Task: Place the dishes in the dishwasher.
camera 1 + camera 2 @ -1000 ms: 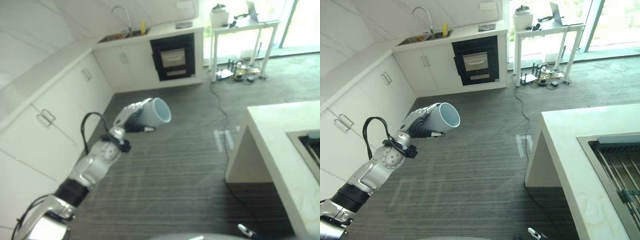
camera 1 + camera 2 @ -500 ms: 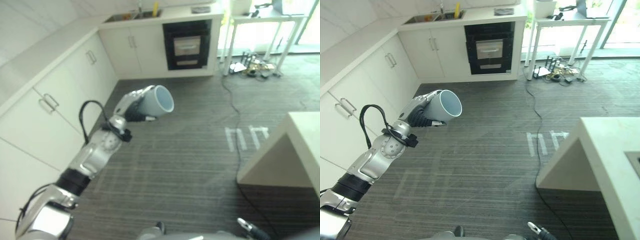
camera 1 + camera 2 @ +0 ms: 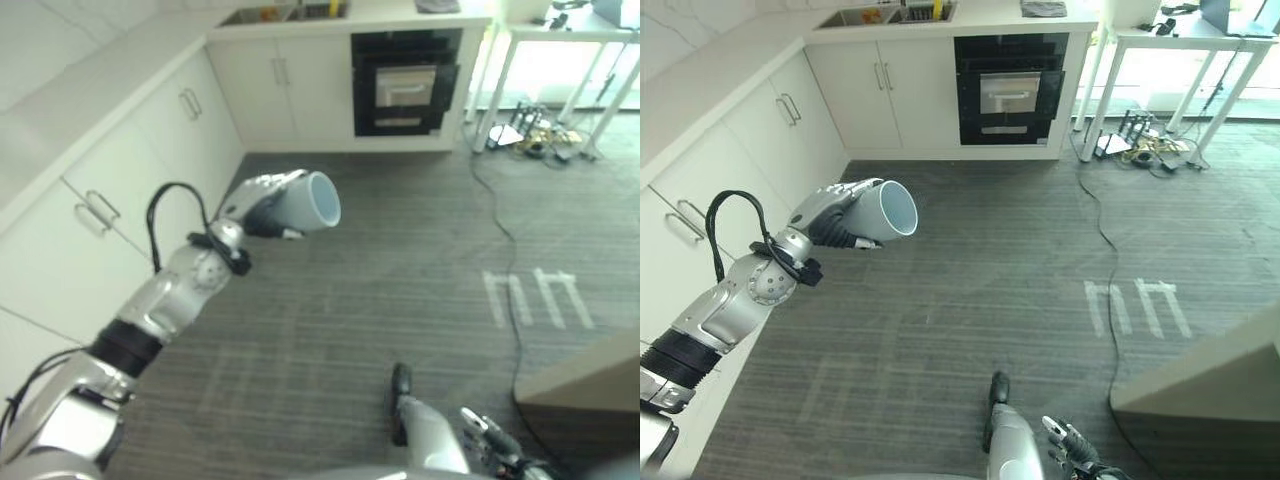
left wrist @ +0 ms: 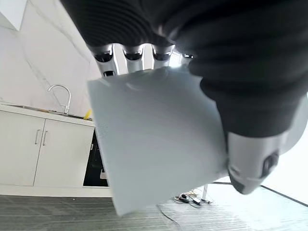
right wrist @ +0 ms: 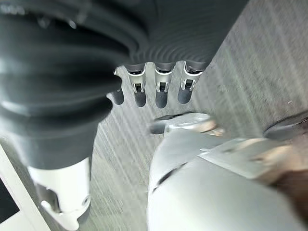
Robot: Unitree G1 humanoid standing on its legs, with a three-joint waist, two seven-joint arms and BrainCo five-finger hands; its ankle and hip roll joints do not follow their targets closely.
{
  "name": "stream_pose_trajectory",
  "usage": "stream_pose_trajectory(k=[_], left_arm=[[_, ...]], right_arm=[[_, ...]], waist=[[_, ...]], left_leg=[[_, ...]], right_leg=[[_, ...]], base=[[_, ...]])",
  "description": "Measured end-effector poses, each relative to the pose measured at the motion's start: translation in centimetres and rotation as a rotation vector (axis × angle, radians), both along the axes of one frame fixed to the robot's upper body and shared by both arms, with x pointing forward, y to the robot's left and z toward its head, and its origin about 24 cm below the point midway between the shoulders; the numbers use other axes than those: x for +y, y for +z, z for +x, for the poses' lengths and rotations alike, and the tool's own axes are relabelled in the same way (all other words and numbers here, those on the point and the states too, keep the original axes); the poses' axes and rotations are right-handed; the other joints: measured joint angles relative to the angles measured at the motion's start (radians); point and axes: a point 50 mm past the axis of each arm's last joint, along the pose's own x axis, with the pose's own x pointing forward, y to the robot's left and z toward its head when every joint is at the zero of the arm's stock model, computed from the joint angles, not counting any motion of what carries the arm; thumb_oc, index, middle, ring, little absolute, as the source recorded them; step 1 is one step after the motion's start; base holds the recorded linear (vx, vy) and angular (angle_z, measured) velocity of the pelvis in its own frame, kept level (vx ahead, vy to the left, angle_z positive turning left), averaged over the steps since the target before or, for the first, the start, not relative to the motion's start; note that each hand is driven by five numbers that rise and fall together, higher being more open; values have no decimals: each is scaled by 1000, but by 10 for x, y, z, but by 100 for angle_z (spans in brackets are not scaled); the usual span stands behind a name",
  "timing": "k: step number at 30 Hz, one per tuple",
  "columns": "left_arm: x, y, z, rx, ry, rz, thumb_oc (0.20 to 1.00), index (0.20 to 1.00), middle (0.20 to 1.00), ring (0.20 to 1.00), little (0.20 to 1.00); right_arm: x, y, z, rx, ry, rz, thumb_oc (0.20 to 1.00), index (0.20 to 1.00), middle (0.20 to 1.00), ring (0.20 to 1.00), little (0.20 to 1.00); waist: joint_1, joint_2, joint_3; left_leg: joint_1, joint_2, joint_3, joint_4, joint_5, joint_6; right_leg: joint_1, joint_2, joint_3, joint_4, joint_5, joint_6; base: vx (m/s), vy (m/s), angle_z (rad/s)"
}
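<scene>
Cup [image 3: 885, 209] left of centre frame, on its side, my left hand [image 3: 830, 213] curled round it; my right hand [image 5: 159, 89], fingers relaxed, holds nothing. A loosening grip could drop it before the black appliance [image 3: 1010, 90], top centre.

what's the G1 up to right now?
Its left hand is curled round a pale blue cup, held out on its side above the grey floor, open end facing right. A black built-in appliance stands in the white cabinets at the far end. The right hand hangs low, fingers relaxed, holding nothing.
</scene>
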Motion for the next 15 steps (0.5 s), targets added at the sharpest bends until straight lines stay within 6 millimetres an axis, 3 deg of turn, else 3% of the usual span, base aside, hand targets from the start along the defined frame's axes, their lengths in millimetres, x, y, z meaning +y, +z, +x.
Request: stream_pose_trajectory(k=[2, 3, 5, 6, 7, 8, 9, 10, 11, 12, 13, 14, 15], left_arm=[[-1, -12, -4, 41, -2, -8, 200, 200, 200, 200, 200], [-2, -17, -10, 55, -5, -27, 200, 200, 200, 200, 200], [-5, -17, -16, 52, -16, -42, 200, 200, 200, 200, 200], [-5, -17, -17, 52, -17, -40, 200, 200, 200, 200, 200], [-4, -17, -17, 49, -17, -40, 200, 200, 200, 200, 200], [-7, -10, -18, 27, -31, -41, 200, 200, 200, 200, 200], [-10, -7, -20, 14, -49, -39, 200, 200, 200, 200, 200], [-9, -8, -21, 25, -55, -28, 200, 200, 200, 200, 200], [-5, -8, -21, 30, -49, -4, 200, 200, 200, 200, 200], [1, -7, -21, 31, -38, 13, 200, 200, 200, 200, 200], [7, -7, -20, 33, -19, 9, 200, 200, 200, 200, 200], [18, -12, -20, 49, 25, 2, 200, 200, 200, 200, 200], [29, -24, -25, 87, 69, -10, 200, 200, 200, 200, 200]], right_arm=[[-2, 2, 7, -15, -15, 3, 1000, 1000, 1000, 1000, 1000], [-5, 4, 11, -28, -18, -3, 1000, 1000, 1000, 1000, 1000], [-7, 10, 29, -69, -2, -14, 1000, 1000, 1000, 1000, 1000], [-7, 12, 33, -75, 17, -19, 1000, 1000, 1000, 1000, 1000], [-6, 12, 34, -75, 56, -22, 1000, 1000, 1000, 1000, 1000], [-5, 12, 33, -69, 99, -34, 1000, 1000, 1000, 1000, 1000], [-5, 11, 33, -62, 110, -40, 1000, 1000, 1000, 1000, 1000], [-5, 8, 26, -31, 115, -43, 1000, 1000, 1000, 1000, 1000], [-3, 6, 21, -16, 111, -36, 1000, 1000, 1000, 1000, 1000], [-4, 5, 19, -4, 109, -34, 1000, 1000, 1000, 1000, 1000], [-8, 7, 22, -11, 111, -42, 1000, 1000, 1000, 1000, 1000], [-8, 8, 27, -14, 113, -44, 1000, 1000, 1000, 1000, 1000], [-5, 8, 30, -10, 147, -49, 1000, 1000, 1000, 1000, 1000]], waist=[[-2, 16, 2], [-1, 16, 0], [3, 27, -8], [6, 31, -14], [4, 22, -31], [7, 1, -41], [10, -15, -40], [14, -32, -39], [20, -56, -35], [48, -73, -30], [77, -69, -24], [101, -64, -11], [117, -38, -21]], left_leg=[[20, 58, 23, 86, -12, -38], [32, 83, 36, 140, 21, -89], [11, 142, 28, 307, 94, -139], [-20, 166, 32, 422, 153, -151], [-85, 183, 23, 562, 298, -167], [-211, 187, 19, 779, 465, -184], [-335, 190, 29, 964, 457, -173], [-467, 202, 63, 1105, 393, -124], [-584, 193, 88, 1143, 320, -79], [-698, 153, 77, 1084, 251, -23], [-779, 107, 51, 931, 218, -20], [-791, 76, 57, 684, 222, -15], [-782, 42, 28, 330, 228, -22]], right_leg=[[4, 17, -44, 136, 10, -27], [34, 45, -47, 171, -45, -108], [92, 111, -46, 202, -123, -160], [126, 139, -40, 195, -153, -184], [165, 164, -27, 185, -190, -228], [192, 170, -13, 177, -230, -259], [220, 176, -1, 172, -244, -269], [287, 190, 16, 123, -249, -268], [349, 195, 30, 68, -250, -264], [403, 199, 68, 25, -254, -249], [453, 202, 104, -14, -262, -236], [528, 206, 139, -67, -265, -230], [631, 224, 157, -107, -288, -190]], base=[[520, -290, 35], [501, -316, 2], [452, -352, -38], [469, -424, -56], [483, -436, -54], [435, -366, -40], [369, -227, -30], [461, -112, -25], [497, 7, -37], [549, 90, -70], [556, 162, -115], [496, 164, -151], [733, 251, -140]])
